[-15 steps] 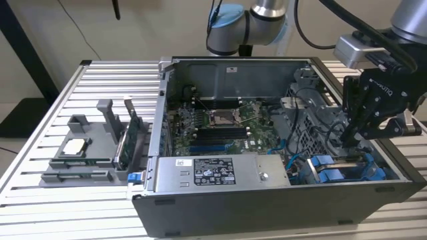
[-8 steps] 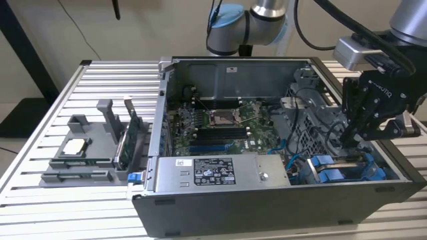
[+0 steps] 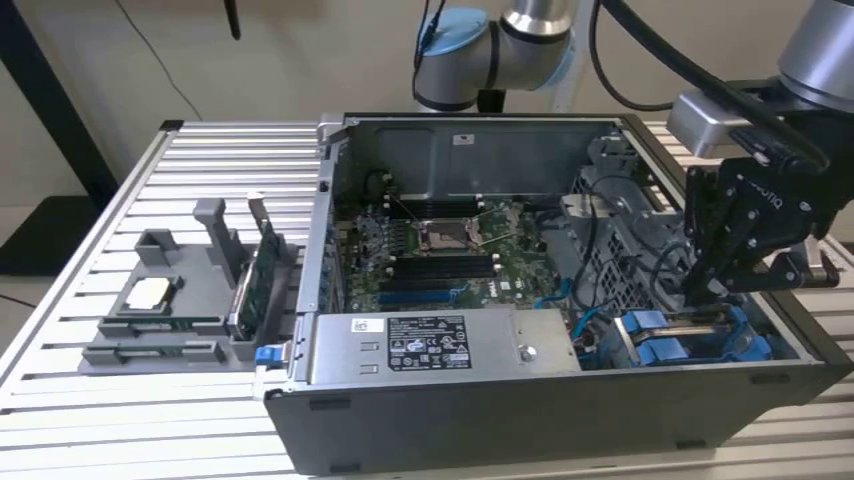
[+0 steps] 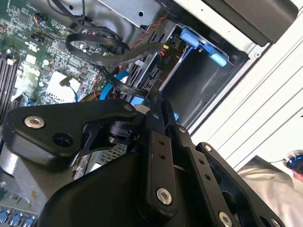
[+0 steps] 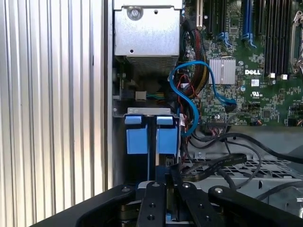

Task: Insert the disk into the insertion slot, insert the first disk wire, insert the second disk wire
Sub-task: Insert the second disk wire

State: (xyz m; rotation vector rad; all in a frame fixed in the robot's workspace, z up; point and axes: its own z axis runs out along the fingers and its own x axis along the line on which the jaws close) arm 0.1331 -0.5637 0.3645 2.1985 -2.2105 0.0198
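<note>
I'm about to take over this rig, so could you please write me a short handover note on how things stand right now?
Gripper: lowered into the drive cage corner of the open computer case, on the exterior view's right. Its fingers are nearly shut.

Disk: blue carrier parts sit in the insertion slot right below the gripper, so the disk looks seated, though its metal body is hidden.

Wires: one black cable is held in the fingertips, a blue cable and other black cables lie loose beside the bay in the first wrist view; whether either is plugged into the disk cannot be seen.

Left: confirm the seating and both wire connections.
</note>
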